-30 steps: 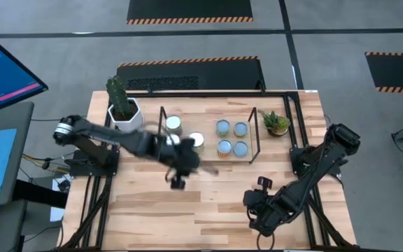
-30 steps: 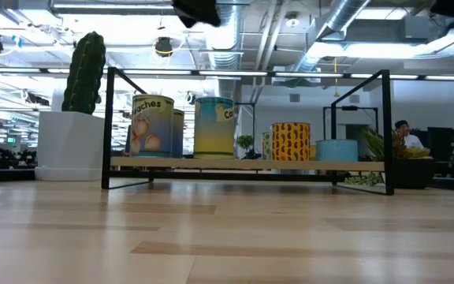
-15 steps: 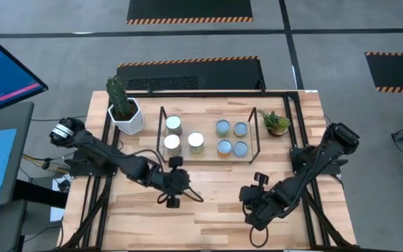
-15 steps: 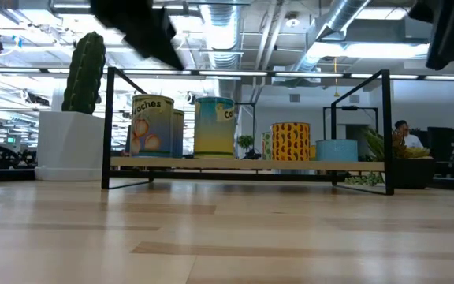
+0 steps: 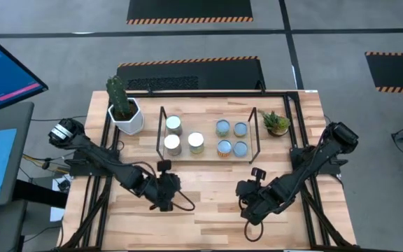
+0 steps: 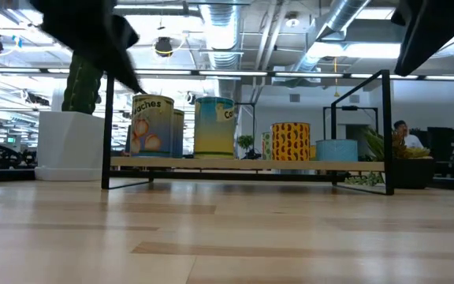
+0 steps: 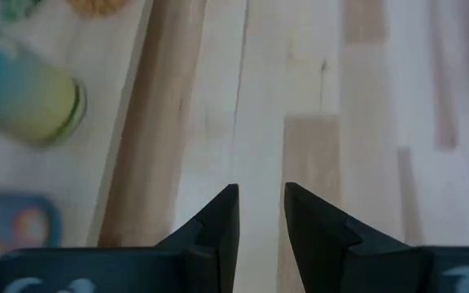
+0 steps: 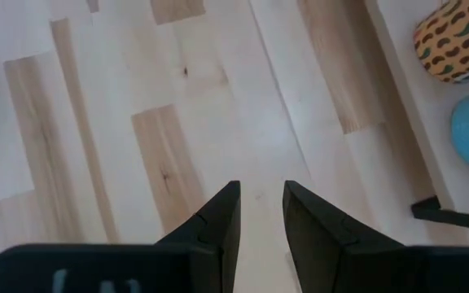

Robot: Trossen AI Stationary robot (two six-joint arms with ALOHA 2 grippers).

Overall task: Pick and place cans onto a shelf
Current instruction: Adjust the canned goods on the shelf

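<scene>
From above, the shelf point(image 5: 208, 137) holds seven cans point(image 5: 196, 142): three silvery-topped at its cactus-pot end, four teal-topped at its other end. The left gripper point(image 5: 164, 194) and right gripper point(image 5: 252, 199) sit in front of the shelf, over bare table point(image 5: 208, 210).

At table height, the cans stand upright on the shelf's board point(image 6: 247, 163).

Past the left wrist, the fingers point(image 7: 221, 224) are nearly together, a thin gap between them, empty; cans lie blurred beyond.

Past the right wrist, the fingers point(image 8: 219, 218) are likewise nearly closed and empty, the shelf's end beside them.
</scene>
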